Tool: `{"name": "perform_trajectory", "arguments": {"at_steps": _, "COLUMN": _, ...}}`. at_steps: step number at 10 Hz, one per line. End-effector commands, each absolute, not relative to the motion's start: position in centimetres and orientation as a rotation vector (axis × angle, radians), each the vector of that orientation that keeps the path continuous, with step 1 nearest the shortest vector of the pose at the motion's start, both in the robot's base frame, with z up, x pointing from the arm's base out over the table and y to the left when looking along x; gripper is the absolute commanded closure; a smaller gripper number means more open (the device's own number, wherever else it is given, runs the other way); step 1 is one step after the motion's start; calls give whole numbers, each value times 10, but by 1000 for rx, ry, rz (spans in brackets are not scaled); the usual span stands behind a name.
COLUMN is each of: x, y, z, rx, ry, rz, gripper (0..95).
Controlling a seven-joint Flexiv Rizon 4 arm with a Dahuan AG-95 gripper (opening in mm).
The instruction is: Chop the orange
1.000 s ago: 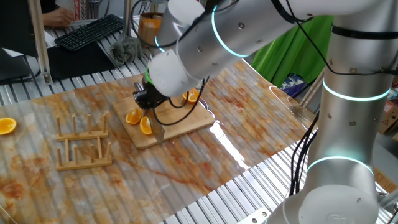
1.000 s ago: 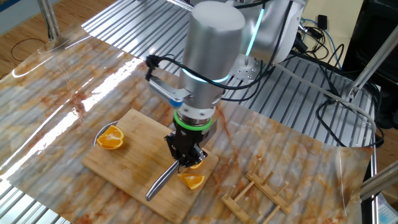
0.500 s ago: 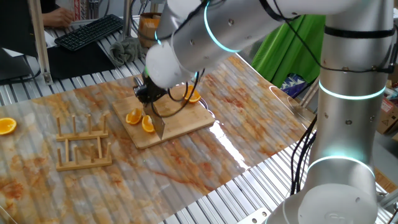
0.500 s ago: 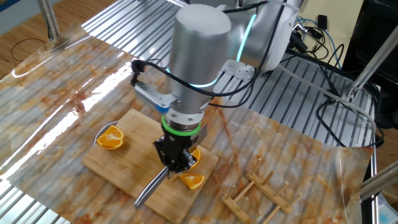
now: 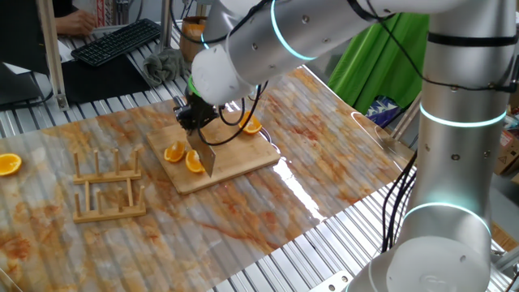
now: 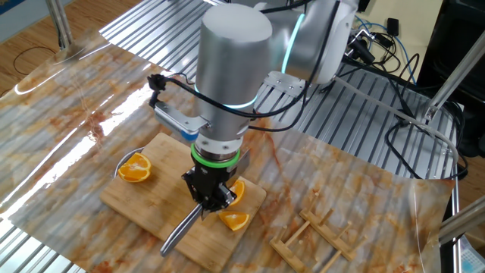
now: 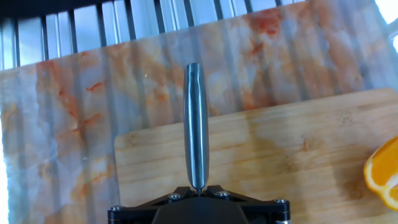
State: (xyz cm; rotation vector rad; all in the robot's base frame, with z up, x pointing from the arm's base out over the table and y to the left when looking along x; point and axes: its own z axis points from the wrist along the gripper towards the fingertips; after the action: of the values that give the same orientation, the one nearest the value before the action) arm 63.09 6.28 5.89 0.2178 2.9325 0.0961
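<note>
The orange lies as two wedges (image 5: 173, 152) (image 5: 193, 162) on the wooden board (image 5: 243, 162). In the other fixed view one wedge (image 6: 233, 221) lies clear of the arm, and the other wedge (image 6: 238, 192) is partly hidden behind the hand. My gripper (image 5: 195, 120) (image 6: 210, 199) (image 7: 198, 190) is shut on the handle of a steel knife (image 5: 203, 159) (image 6: 178, 231) (image 7: 196, 124). The blade slants down over the board (image 6: 144, 205) right beside the wedges, its tip towards the board's edge. I cannot tell whether it touches them.
A rounder orange half (image 5: 250, 125) (image 6: 135, 168) sits at the board's other end, and an orange piece (image 7: 384, 180) shows at the hand view's right edge. Another half (image 5: 8, 164) lies far left on the table. A wooden rack (image 5: 108, 188) (image 6: 314, 241) stands next to the board (image 7: 292, 155).
The hand and knife have shifted sideways along the board, away from the wedges. The gripper stays shut on the knife. The orange wedge nearest the blade has moved slightly.
</note>
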Motion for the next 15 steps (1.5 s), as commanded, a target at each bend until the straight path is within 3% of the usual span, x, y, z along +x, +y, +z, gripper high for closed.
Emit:
{"name": "perform_trajectory", "arguments": {"at_steps": 1, "x": 627, "y": 65, "z": 63, "rx": 221, "ry": 2948, "rz": 99, "gripper": 950}}
{"name": "perform_trajectory", "arguments": {"at_steps": 15, "x": 591, "y": 73, "z": 70, "rx": 152, "ry": 2987, "rz": 82, "gripper": 950}}
